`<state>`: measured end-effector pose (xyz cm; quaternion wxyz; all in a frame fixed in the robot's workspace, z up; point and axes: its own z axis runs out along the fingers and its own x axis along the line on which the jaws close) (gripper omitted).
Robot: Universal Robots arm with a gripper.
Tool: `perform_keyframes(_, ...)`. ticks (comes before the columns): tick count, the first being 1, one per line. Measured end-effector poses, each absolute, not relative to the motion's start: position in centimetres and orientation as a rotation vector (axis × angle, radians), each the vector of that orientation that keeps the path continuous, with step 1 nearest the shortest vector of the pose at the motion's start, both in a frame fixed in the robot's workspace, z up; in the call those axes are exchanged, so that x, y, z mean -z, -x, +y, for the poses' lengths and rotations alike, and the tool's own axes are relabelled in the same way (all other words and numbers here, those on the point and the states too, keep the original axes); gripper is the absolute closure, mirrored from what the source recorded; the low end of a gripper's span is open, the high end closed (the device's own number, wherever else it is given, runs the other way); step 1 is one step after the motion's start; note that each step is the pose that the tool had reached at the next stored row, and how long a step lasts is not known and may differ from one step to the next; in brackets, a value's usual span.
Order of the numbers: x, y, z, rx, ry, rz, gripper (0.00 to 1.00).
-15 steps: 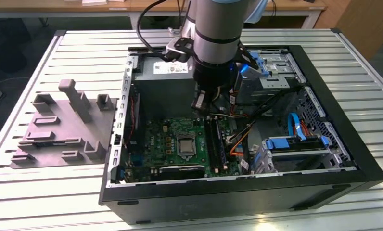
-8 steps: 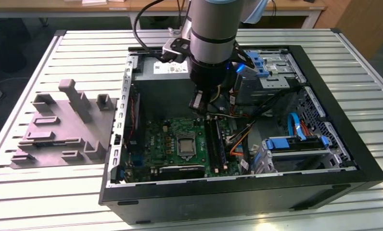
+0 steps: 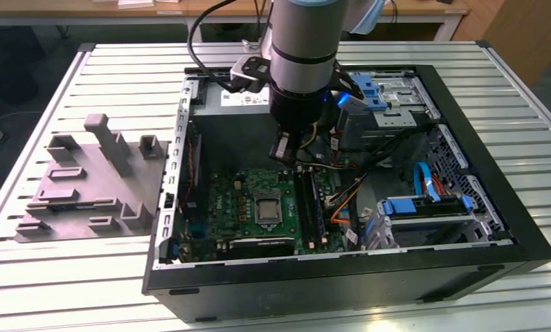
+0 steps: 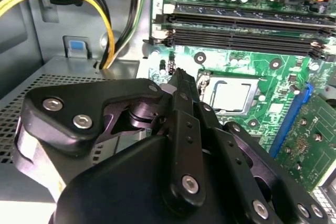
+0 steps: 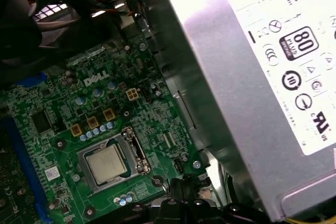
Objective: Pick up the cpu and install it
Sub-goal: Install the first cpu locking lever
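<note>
Gripper (image 4: pixel 181 80) fingers are seen pressed together, nothing held, hovering above the motherboard (image 4: pixel 273 66). The cpu (image 5: pixel 106 163) is seated in its socket (image 5: pixel 134 150) just beyond; power supply (image 5: pixel 252 77) is seen alongside.

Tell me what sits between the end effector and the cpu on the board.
Nothing visible. The cpu lies bare in its metal-framed socket on the motherboard. The end effector hangs above the board beside the socket, with open space between them.
</note>
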<state>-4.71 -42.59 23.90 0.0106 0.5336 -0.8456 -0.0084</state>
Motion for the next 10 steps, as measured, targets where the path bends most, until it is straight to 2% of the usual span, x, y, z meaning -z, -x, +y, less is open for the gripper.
perform_keyframes(10, -23.9, 4.9, -44.1, 0.021, -1.683, -2.625, 0.89)
